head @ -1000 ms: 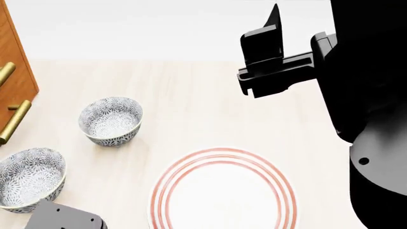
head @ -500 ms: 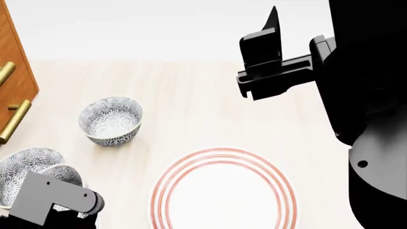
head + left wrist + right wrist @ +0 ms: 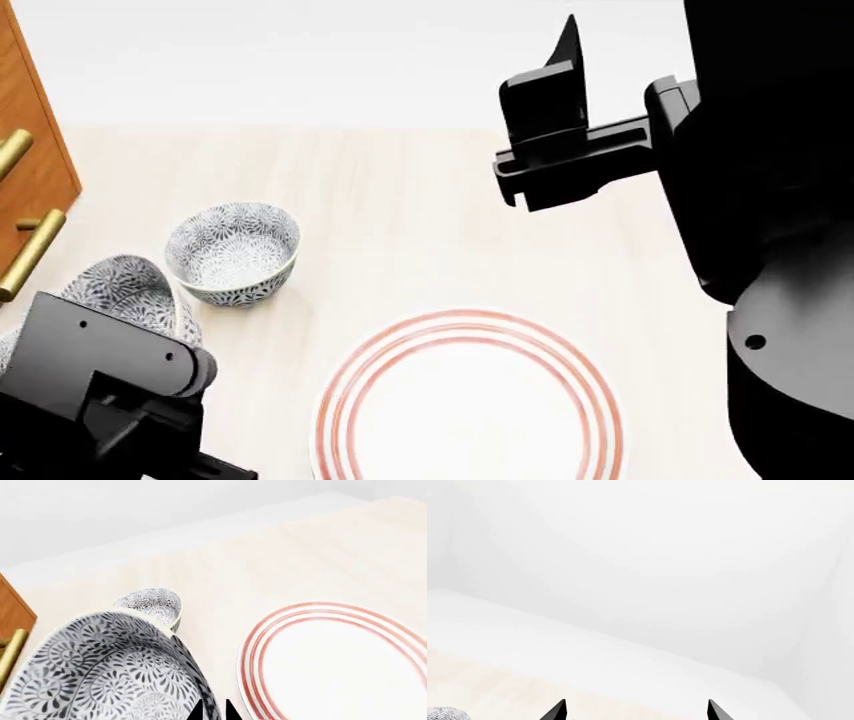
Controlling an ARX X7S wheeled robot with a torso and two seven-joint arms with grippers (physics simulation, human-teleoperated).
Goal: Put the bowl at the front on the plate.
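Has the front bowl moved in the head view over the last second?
Yes. The bowl now sits tilted and higher in view, nearer the unmoved second bowl, carried by the left gripper.

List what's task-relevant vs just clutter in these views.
In play: front bowl, tilted, at the left gripper; plate.
Lying about: second bowl; wooden cabinet with brass handles; right gripper, idle and open.
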